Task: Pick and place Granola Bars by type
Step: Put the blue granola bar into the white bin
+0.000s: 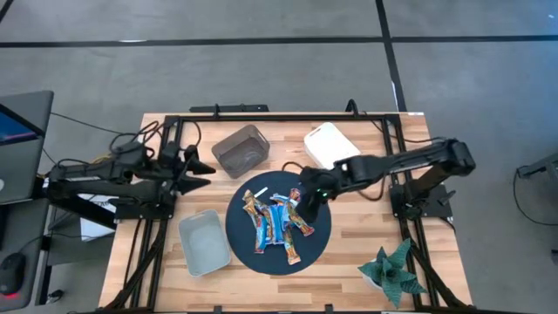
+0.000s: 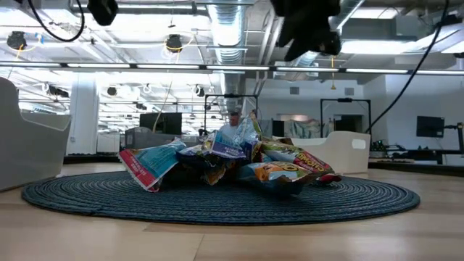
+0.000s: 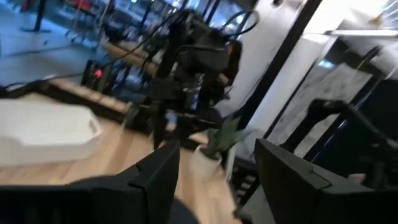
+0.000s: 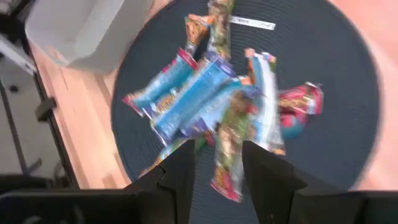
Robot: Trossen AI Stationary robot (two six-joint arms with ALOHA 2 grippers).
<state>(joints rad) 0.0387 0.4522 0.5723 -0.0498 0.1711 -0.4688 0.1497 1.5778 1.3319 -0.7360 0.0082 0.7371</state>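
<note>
Several granola bars (image 1: pixel 277 222) in blue, orange-brown and red wrappers lie heaped on a dark round woven mat (image 1: pixel 321 235); the low view shows the heap (image 2: pixel 232 159) resting on the mat. My right gripper (image 1: pixel 309 197) hangs open above the heap's right side, and in its wrist view the right gripper (image 4: pixel 217 167) has its fingers on either side of an orange-brown bar (image 4: pixel 225 152) well below them. The low view shows the right gripper (image 2: pixel 308 32) high over the heap. My left gripper (image 1: pixel 199 167) waits open at the table's left, off the mat.
A dark grey bin (image 1: pixel 240 150) and a white bin (image 1: pixel 328 145) stand beyond the mat, and a light grey bin (image 1: pixel 203 242) sits at its near left. A thin white stick (image 1: pixel 255 193) lies on the mat. A potted plant (image 1: pixel 390 270) stands at the near right corner.
</note>
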